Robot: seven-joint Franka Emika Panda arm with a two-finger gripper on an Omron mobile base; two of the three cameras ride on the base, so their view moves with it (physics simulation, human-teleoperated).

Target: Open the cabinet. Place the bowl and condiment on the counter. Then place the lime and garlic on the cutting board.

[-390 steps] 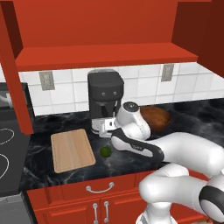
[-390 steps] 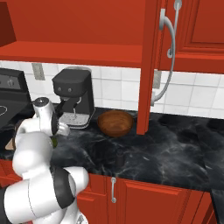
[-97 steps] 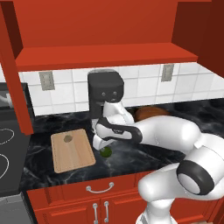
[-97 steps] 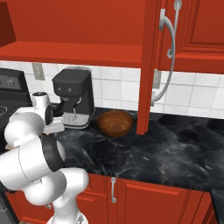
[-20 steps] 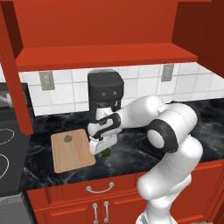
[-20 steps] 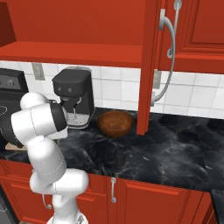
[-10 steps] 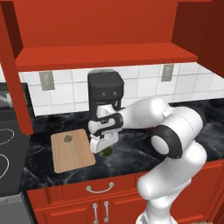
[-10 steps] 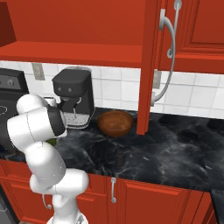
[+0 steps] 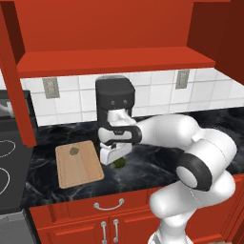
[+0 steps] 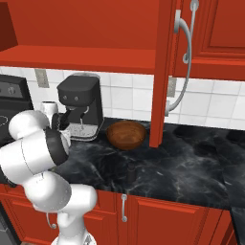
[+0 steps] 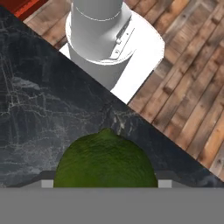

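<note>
Hovering low over the black marble surface (image 9: 152, 167), the end effector (image 9: 116, 156) has its fingers closed on the lime, holding it just above the surface, just right of the cutting board (image 9: 77, 164). A small object I take to be the garlic (image 9: 74, 151) lies on the board. The bowl (image 10: 126, 134) and condiment (image 10: 130, 172) rest on the surface beneath the open cabinet (image 10: 165, 62).

Glossy veined marble counter (image 9: 143, 167) (matt wooden cutting board (image 9: 78, 164))
</note>
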